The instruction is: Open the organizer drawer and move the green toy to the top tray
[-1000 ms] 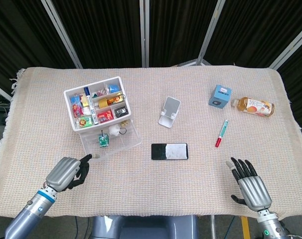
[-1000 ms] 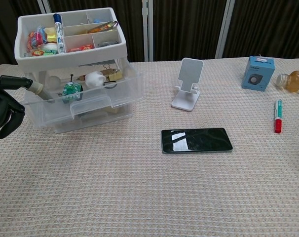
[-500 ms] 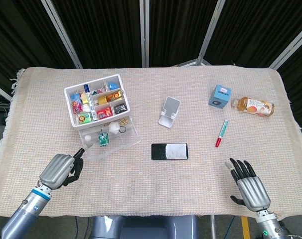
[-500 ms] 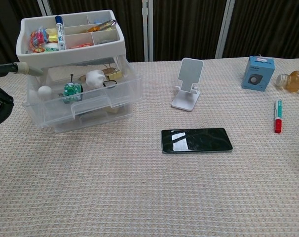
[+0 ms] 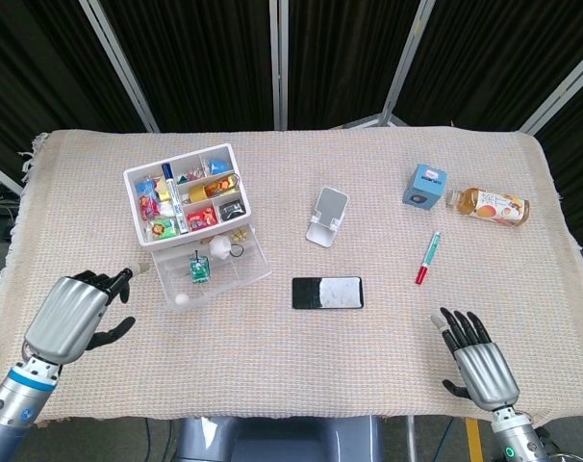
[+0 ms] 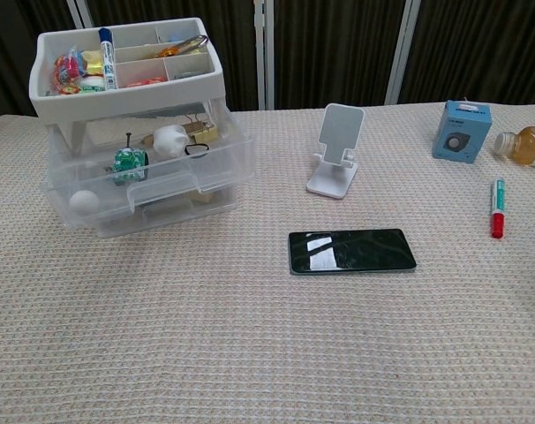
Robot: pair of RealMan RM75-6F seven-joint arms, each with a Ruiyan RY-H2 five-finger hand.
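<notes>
**Operator:** State of the hands?

**Inspector:** Your left hand sits at about eight o'clock from the organizer, apart from it, fingers loosely spread and holding nothing. Your right hand hovers at the near right of the table, fingers apart, empty. Only a left fingertip shows in the chest view.

**Operator:** And the toy?

**Inspector:** The drawer stands pulled out. The green toy lies inside it, towards the front left, with a white ball at about seven o'clock from it and a white rounded piece at about two o'clock.

**Operator:** How will it handle?

**Inspector:** Small, hard and light, by my judgement; likely to skid on the smooth plastic floor if you nudge it. A thin stem rises from its top; I would not trust that. Pinch the body across its sides, coming from above, clear of the top tray overhanging the drawer's rear.
</notes>
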